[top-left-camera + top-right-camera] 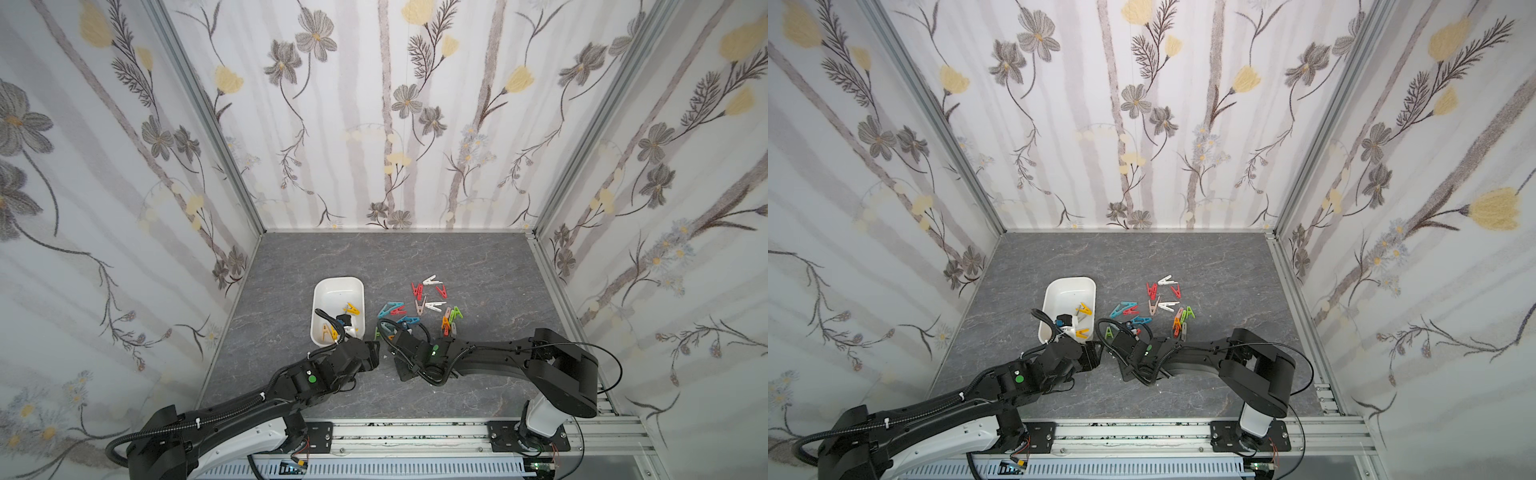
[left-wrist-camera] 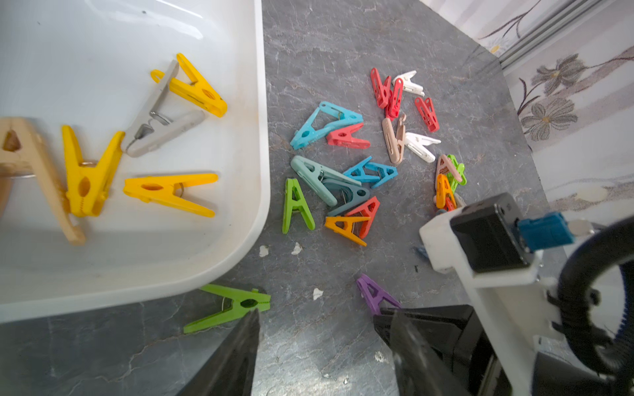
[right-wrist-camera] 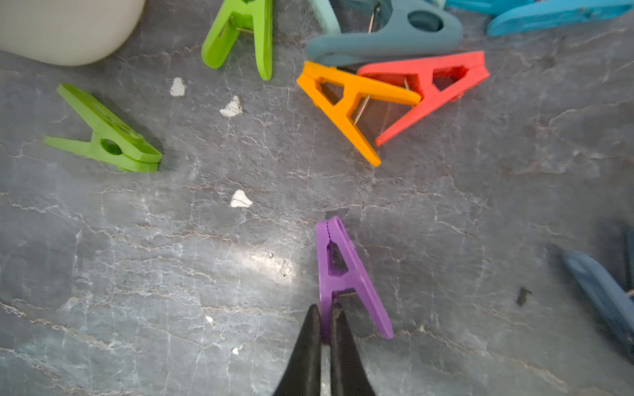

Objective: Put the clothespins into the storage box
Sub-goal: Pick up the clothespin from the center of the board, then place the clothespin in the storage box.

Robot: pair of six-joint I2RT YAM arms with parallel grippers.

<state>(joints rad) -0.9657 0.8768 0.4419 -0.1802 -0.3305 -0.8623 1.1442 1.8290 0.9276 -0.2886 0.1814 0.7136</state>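
Now purple clothespin (image 3: 344,271) in right end effector (image 3: 326,310)

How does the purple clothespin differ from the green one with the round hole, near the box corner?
The purple clothespin has one leg pinched in the shut right gripper, while the green clothespin lies free. Purple has an angular cutout, green a round hole. Green lies right by the storage box corner, purple farther out. Both are on the table, outside the box.
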